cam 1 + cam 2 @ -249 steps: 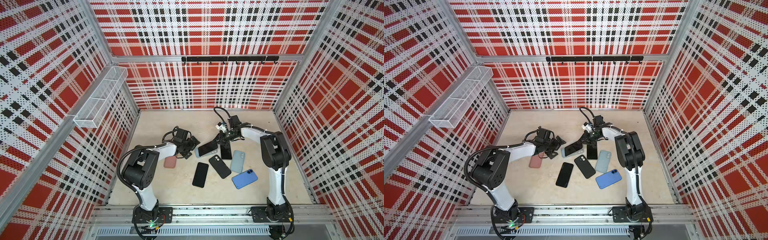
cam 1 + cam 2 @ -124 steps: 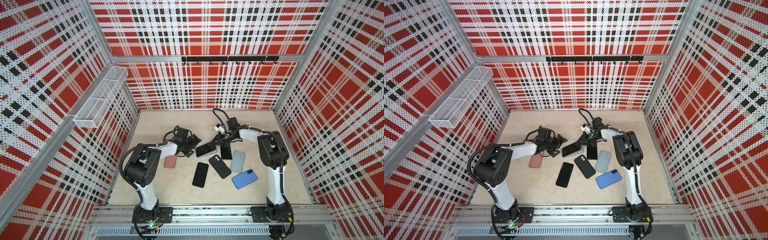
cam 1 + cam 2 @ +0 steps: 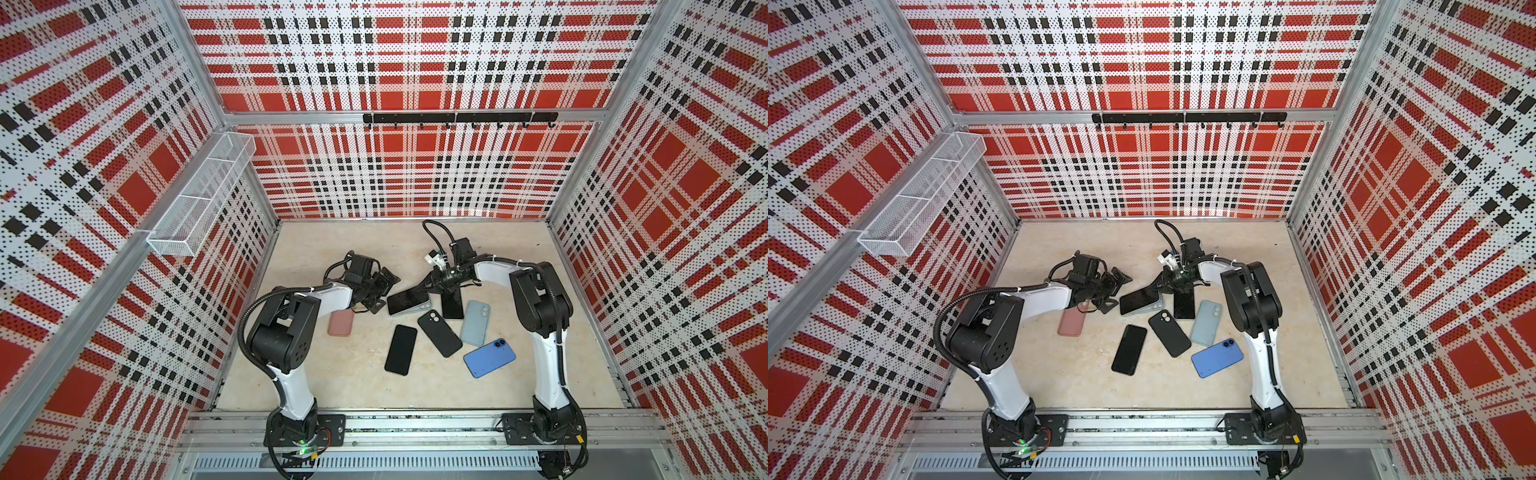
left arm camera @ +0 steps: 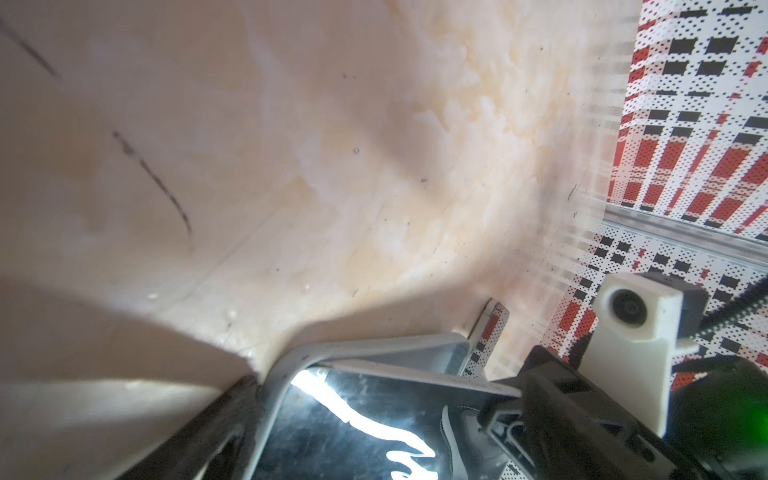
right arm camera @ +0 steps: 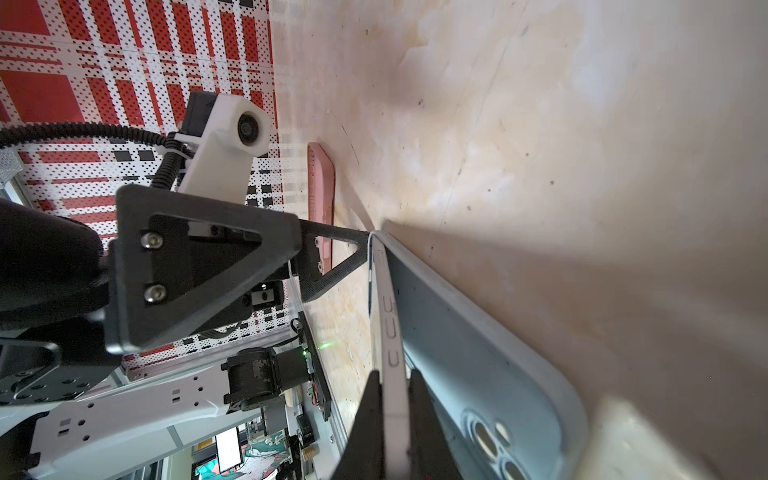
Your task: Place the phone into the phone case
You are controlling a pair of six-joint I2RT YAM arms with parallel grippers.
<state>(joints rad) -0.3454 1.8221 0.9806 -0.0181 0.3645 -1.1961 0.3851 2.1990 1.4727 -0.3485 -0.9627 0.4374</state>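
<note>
The phone (image 3: 406, 299) is sitting tilted over its grey case (image 3: 423, 309) at the centre of the counter (image 3: 332, 386). The right end effector (image 3: 428, 284) is clamping its edge from 2 o'clock, and the left end effector (image 3: 383, 291) is gaping at 9. I'd be seating one end first, then pressing down. Lying around: two black phones (image 3: 401, 350) (image 3: 452, 302), one black case (image 3: 439, 333), one pale blue case (image 3: 475, 318), one blue one (image 3: 489, 357), one pink case (image 3: 341, 322).

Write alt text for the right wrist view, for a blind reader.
The right gripper is shut on the edge of a white-sided phone, held against a pale blue-grey phone case with camera holes. A black finger of the open left gripper stands at their far end. A pink case lies beyond.
</note>
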